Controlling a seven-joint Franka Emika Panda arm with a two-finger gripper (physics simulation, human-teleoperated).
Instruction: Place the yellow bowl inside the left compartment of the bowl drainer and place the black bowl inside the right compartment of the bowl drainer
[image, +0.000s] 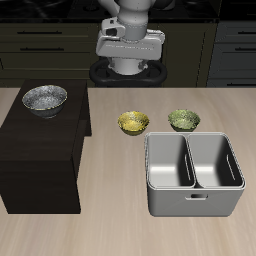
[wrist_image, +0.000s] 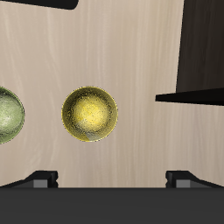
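exterior: high, frontal, wide | wrist: straight down, close | shared: yellow bowl (image: 133, 122) (wrist_image: 89, 114)

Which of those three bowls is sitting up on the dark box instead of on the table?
The black bowl, the wide silvery-speckled one. The yellow bowl and the olive-green bowl are smaller and sit on the table behind the bowl drainer.

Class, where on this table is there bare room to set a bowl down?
Bare: the strip between the black cabinet and the bowl drainer, plus both drainer wells. Crowded: behind the drainer, where the yellow bowl and green bowl sit.
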